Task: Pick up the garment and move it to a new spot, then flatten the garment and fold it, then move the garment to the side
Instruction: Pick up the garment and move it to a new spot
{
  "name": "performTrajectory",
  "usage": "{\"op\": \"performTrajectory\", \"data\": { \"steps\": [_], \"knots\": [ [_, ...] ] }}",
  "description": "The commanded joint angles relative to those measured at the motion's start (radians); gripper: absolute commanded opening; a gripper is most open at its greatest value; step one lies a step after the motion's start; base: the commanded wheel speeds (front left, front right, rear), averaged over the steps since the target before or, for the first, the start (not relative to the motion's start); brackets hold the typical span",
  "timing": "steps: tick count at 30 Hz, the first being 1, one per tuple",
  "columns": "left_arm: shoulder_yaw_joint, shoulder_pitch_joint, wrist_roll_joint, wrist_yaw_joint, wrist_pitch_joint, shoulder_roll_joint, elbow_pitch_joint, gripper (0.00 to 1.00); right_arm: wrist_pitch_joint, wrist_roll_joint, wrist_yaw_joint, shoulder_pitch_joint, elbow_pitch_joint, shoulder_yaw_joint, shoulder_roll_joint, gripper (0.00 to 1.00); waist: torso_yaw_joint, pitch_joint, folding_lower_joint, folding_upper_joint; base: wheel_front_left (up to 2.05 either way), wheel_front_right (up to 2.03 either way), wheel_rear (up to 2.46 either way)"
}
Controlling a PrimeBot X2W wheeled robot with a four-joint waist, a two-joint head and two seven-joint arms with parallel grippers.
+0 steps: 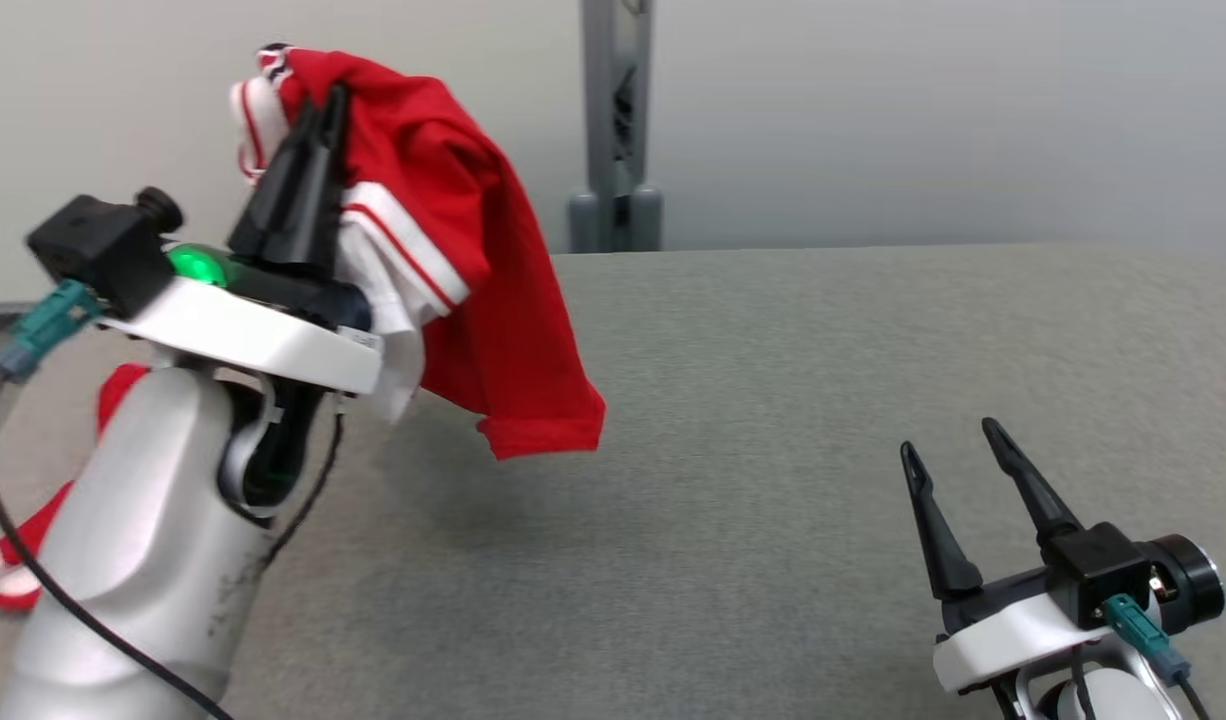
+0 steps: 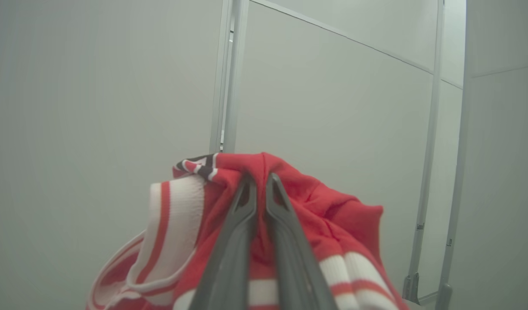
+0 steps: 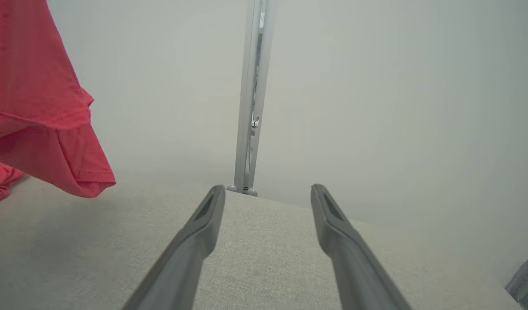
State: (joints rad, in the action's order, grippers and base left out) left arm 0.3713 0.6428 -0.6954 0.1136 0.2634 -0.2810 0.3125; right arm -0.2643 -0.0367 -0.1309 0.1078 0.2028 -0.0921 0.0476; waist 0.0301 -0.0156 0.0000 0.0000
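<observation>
Red shirt (image 1: 473, 230) pinched in left tool (image 1: 323, 105), hanging over grey counter (image 1: 773, 450), ten o'clock; right tool (image 1: 950, 438) spread wide, empty, four o'clock.

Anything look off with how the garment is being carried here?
Yes. The red garment is bunched in the shut left gripper and draped back over its wrist instead of hanging free, with a red part hanging low behind the forearm. The open right gripper holds nothing. Nothing looks damaged.
</observation>
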Motion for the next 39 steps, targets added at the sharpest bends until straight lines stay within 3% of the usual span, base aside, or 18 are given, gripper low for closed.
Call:
{"op": "performTrajectory", "data": {
  "steps": [1,14,21,26,31,33,34,35,39],
  "knots": [
    [0.004,-0.007,0.015,0.005,0.001,0.008,-0.010,0.00,-0.001,-0.005,0.000,0.006,-0.004,0.007,0.006,1.00,-0.056,0.006,0.0000,0.0000,0.00,0.00,0.00],
    [0.040,0.012,0.086,0.017,0.002,0.174,-0.047,0.00,-0.001,0.005,0.000,0.043,-0.033,0.074,0.005,1.00,-0.304,0.101,0.0000,0.0000,0.00,0.00,0.00],
    [0.136,0.030,0.057,0.018,0.002,0.189,-0.111,0.00,-0.001,0.035,0.000,0.061,-0.044,0.093,0.005,1.00,-0.377,0.163,0.0000,0.0000,0.00,0.00,0.00],
    [0.211,0.055,0.135,0.016,0.002,0.146,-0.006,0.00,-0.001,0.050,0.000,0.074,-0.038,0.081,0.005,1.00,-0.396,0.188,0.0000,0.0000,0.00,0.00,0.00],
    [0.242,0.082,0.253,0.016,0.002,0.113,0.225,0.00,-0.001,0.069,0.000,0.085,-0.033,0.059,0.005,1.00,-0.409,0.202,0.0000,0.0000,0.00,0.00,0.00],
    [0.223,0.091,0.311,-0.004,0.002,0.110,0.355,0.00,-0.001,0.073,0.000,0.090,-0.029,0.050,0.005,1.00,-0.408,0.208,0.0000,0.0000,0.00,0.00,0.00],
    [0.218,0.093,0.331,-0.019,0.002,0.109,0.390,0.94,-0.001,0.074,0.000,0.090,-0.028,0.049,0.005,1.00,-0.405,0.208,0.0000,0.0000,0.00,0.00,0.00],
    [0.211,0.092,0.337,-0.026,0.002,0.115,0.427,1.00,-0.001,0.074,0.000,0.088,-0.027,0.047,0.005,1.00,-0.401,0.208,0.0000,0.0000,0.00,0.00,0.00],
    [0.180,0.098,0.366,-0.046,0.002,0.128,0.494,1.00,-0.001,0.063,0.000,0.082,-0.023,0.051,0.005,1.00,-0.370,0.199,0.0000,0.0000,0.00,0.00,0.00]
  ]
}}
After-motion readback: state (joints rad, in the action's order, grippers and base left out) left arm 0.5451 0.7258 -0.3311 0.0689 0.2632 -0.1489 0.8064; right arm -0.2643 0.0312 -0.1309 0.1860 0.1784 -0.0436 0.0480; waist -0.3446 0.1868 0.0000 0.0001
